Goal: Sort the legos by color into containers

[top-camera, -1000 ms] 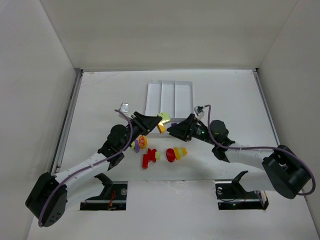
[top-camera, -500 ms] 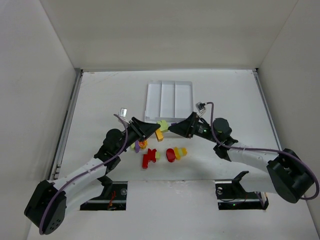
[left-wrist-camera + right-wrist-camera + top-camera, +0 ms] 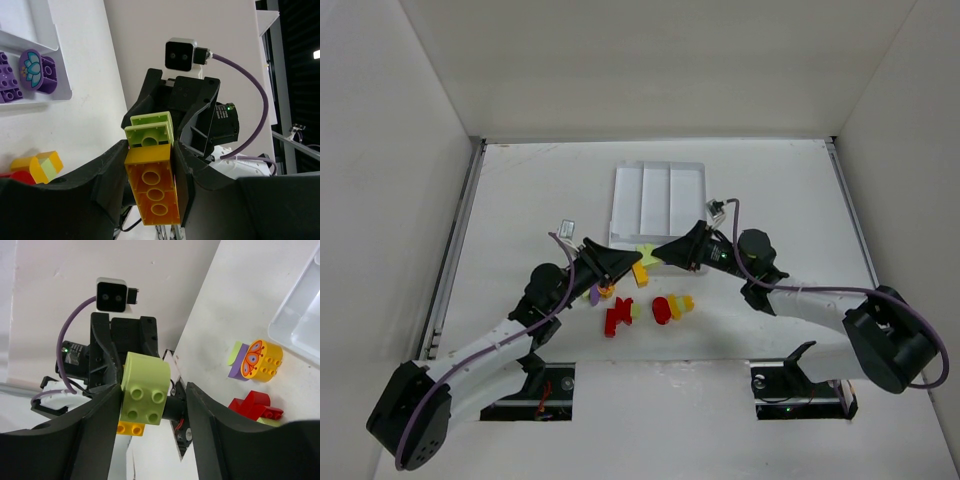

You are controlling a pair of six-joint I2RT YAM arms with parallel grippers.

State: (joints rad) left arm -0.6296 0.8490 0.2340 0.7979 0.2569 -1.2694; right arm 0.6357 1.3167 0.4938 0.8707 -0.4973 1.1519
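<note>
My left gripper (image 3: 150, 162) is shut on a yellow-orange lego (image 3: 152, 187) that has a light green lego (image 3: 149, 129) stuck on its far end. In the top view this pair (image 3: 642, 260) hangs just in front of the white tray (image 3: 658, 160). My right gripper (image 3: 152, 392) faces it, jaws on either side of the green lego (image 3: 145, 387). One finger touches that lego; a gap shows at the other finger (image 3: 200, 410). The yellow lego (image 3: 131, 428) peeks out below.
Loose legos lie before the arms: a red one (image 3: 617, 317), a red round one (image 3: 662, 309), a yellow one (image 3: 681, 302) and a purple-and-orange pair (image 3: 598, 292). Purple legos (image 3: 32, 70) lie in the tray's crosswise section (image 3: 50, 95).
My right gripper has risen slightly and its jaws have narrowed around the green lego. My left gripper has drawn back slightly, still holding the yellow lego.
</note>
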